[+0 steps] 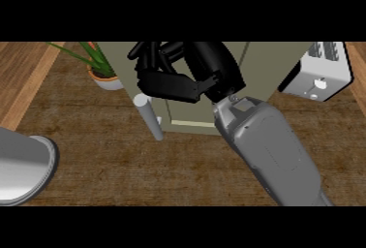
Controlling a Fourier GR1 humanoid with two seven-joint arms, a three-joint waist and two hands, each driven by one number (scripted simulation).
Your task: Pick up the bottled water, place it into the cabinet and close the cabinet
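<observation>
Grey metal object [18,167] sat nearest, bottom-left corner, left arm not visible. Right hand [172,80] reached far to the cabinet [268,63], fingers curled up near the top edge; couldn't tell if they gripped anything. Bottled water wasn't visible, prob already inside or hidden behind the hand. Handle [150,116] stuck out left. Likely closing step; next, push door shut. Plant [100,63] far left, toaster [322,72] far right.
</observation>
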